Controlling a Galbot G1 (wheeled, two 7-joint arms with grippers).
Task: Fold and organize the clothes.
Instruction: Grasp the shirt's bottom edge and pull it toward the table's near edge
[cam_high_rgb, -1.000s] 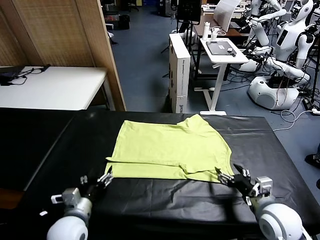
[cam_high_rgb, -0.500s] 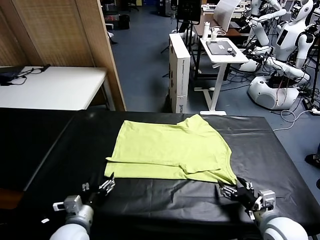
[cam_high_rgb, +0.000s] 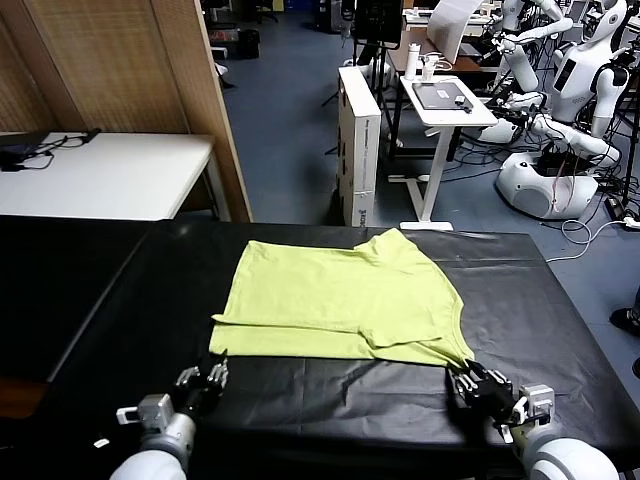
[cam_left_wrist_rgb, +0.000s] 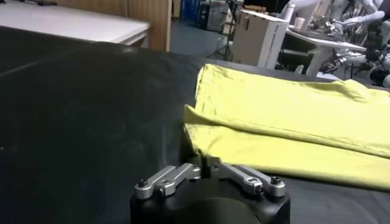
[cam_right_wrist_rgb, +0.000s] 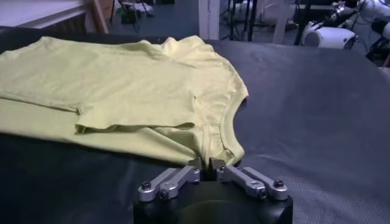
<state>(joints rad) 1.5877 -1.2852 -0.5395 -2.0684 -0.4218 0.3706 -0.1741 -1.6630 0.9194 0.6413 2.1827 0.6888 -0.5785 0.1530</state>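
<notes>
The clothes are one lime-green T-shirt (cam_high_rgb: 340, 295) lying partly folded on the black table (cam_high_rgb: 100, 300), plain side up. My left gripper (cam_high_rgb: 212, 372) is shut at the shirt's near-left corner. In the left wrist view the shirt (cam_left_wrist_rgb: 292, 122) has its edge right at that gripper (cam_left_wrist_rgb: 203, 161). My right gripper (cam_high_rgb: 468, 378) is shut on the near-right corner by the collar. In the right wrist view the fabric (cam_right_wrist_rgb: 122, 91) runs down between the tips of the right gripper (cam_right_wrist_rgb: 206, 163). Both grippers sit low on the tabletop.
Beyond the table's far edge stand a white table (cam_high_rgb: 110, 175), a wooden partition (cam_high_rgb: 190, 100), a tall cardboard box (cam_high_rgb: 358, 140) and a white stand desk (cam_high_rgb: 445, 100). Other robots (cam_high_rgb: 560, 100) stand at the back right. Black tabletop extends on both sides of the shirt.
Both grippers went from open to shut and sank toward the table's near side at the shirt's corners. The shirt itself has not shifted.
</notes>
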